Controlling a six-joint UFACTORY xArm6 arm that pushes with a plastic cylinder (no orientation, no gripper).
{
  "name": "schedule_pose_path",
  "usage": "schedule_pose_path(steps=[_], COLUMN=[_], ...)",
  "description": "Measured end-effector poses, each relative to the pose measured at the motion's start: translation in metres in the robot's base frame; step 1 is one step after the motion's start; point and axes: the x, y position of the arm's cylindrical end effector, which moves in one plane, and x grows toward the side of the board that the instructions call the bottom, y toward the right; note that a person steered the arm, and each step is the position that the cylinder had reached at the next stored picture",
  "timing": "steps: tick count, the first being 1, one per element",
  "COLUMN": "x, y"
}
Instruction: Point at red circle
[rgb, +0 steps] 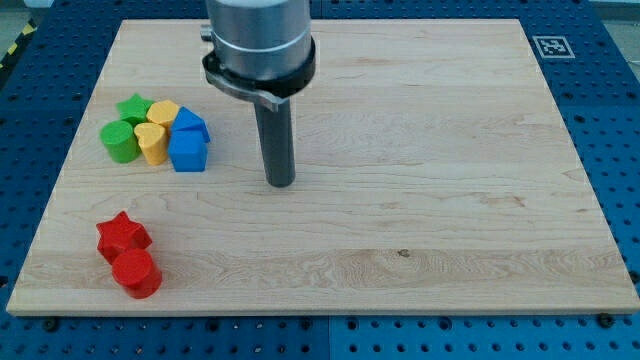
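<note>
Blocks sit apart from my tip (281, 184), a bare rod touching nothing, so the red circle (136, 273) at the view's bottom left awaits pointing.

The arm (258, 40) is being cut off by the view's top. The green star (133, 106) is being partly hidden behind neighbouring blocks, as is the rear blue block (190, 122).

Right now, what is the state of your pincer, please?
No pincer here: my tip is a bare rod, holding nothing, touching no block, toward the view's upper right of the red circle.
</note>
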Motion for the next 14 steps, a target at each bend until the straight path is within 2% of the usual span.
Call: schedule_pose_path(steps=[1,2,4,5,7,8,11,13,14], x=[0.01,0.038,0.067,0.068,0.038,0.038,0.011,0.009,0.031], y=[0.003,0.016,0.007,-0.012,-0.056,-0.077,-0.171,-0.223,-0.239])
